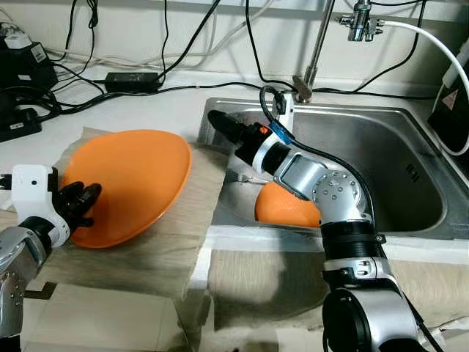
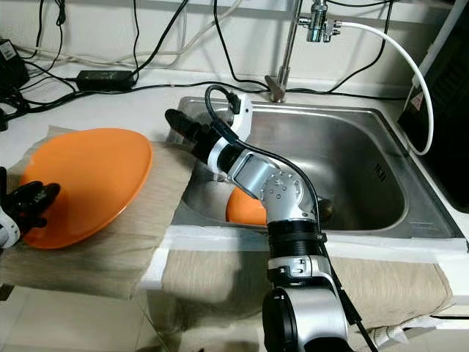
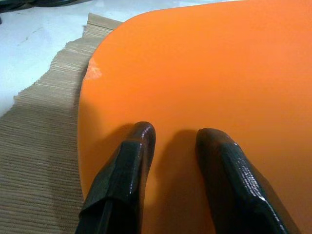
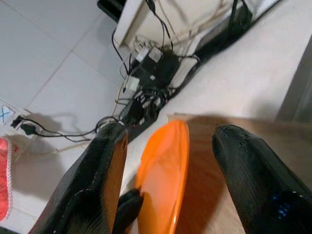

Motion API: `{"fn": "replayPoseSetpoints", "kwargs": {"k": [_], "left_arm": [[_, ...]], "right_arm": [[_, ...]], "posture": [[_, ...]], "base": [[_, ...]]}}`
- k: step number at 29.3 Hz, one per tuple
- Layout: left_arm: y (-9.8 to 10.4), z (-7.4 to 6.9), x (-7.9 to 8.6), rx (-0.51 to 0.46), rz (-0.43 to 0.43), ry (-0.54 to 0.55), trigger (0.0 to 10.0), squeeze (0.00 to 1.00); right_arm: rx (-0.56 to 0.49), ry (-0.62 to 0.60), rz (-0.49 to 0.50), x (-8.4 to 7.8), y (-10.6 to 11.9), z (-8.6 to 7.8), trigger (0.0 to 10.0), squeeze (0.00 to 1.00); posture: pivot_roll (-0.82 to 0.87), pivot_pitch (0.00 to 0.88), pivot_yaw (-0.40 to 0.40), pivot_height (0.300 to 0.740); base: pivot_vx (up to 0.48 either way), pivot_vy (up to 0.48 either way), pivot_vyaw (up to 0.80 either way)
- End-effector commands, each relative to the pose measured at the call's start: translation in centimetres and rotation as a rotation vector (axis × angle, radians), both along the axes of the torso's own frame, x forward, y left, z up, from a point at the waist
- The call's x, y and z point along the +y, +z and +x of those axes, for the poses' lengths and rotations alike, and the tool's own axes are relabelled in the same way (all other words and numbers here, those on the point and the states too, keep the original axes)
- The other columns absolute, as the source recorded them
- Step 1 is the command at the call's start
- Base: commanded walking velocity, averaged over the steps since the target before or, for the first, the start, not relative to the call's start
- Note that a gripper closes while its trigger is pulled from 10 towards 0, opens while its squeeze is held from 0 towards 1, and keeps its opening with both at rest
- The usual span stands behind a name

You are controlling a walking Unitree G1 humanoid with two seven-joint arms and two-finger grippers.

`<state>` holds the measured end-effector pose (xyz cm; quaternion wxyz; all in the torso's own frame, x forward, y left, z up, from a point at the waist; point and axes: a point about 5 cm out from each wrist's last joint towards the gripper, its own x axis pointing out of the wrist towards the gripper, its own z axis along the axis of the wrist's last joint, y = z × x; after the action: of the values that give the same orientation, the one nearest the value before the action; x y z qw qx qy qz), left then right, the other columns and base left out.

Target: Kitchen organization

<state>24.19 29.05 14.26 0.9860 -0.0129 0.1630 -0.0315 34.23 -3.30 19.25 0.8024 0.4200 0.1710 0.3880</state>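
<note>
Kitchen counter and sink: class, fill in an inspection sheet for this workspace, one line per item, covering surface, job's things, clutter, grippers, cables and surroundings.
Surface: white counter with a beige cloth spread beside a steel sink.
Job's things: orange plate tilted on the cloth; another orange dish in the sink.
Clutter: a metal utensil in the sink.
Grippers: left gripper open, fingers resting against the plate's near edge; right gripper open, over the sink's left rim, pointing at the plate.
Cables: black cables and a power brick along the wall.
Surroundings: tap, white hose.
</note>
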Motion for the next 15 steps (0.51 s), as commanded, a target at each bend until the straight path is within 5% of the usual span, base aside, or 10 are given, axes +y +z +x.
{"fn": "replayPoseSetpoints", "kwargs": {"k": [1,15], "left_arm": [[-5.1,-1.4,-1.2,0.241,-0.073,-0.012,10.0,0.00],[-5.5,-1.1,-1.6,0.245,-0.077,-0.031,10.0,0.00]], "right_arm": [[0.057,0.102,0.069,4.0,-0.1,-1.4,10.0,0.00],[0.160,0.187,0.006,7.0,-3.4,-2.3,10.0,0.00]], "posture": [[0.21,0.015,-0.063,0.740],[0.22,0.009,-0.065,0.740]], "base": [[0.000,0.000,0.00],[0.000,0.000,0.00]]}}
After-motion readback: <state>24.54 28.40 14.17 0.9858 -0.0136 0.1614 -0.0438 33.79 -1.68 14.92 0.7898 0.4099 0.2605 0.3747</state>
